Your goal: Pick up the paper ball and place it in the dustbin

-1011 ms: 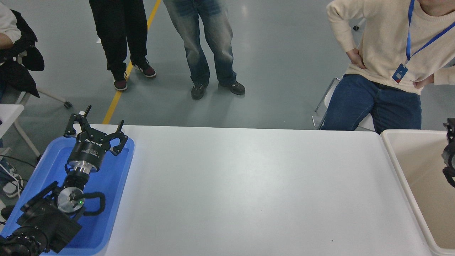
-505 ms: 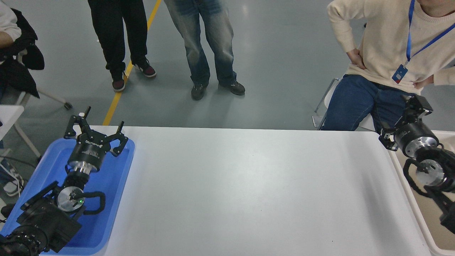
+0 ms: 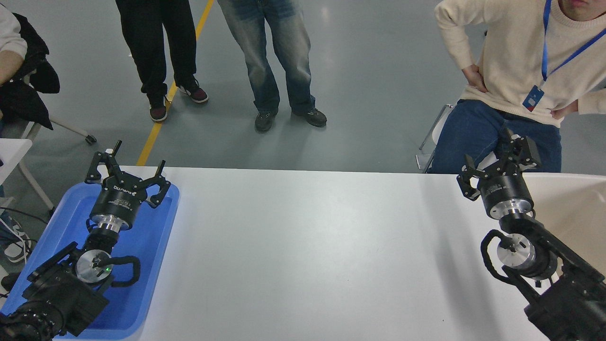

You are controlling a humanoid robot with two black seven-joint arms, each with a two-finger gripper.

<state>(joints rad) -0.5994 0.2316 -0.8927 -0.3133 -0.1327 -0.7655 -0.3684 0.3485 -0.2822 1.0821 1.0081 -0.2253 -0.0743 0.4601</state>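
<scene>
Head view: dustbin [image 3: 575,208] cream (mostly hidden).

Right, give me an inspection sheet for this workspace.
Surface: white table, bare in the middle.
Job's things: paper ball, nothing seen; dustbin at the table's right end, partly hidden by the right arm.
Clutter: blue tray at the left end.
Grippers: left pincer open over the tray; right pincer open and holding nothing, at the far right edge.
Cables: black loops on both wrists.
Surroundings: people standing and seated beyond the table.
</scene>
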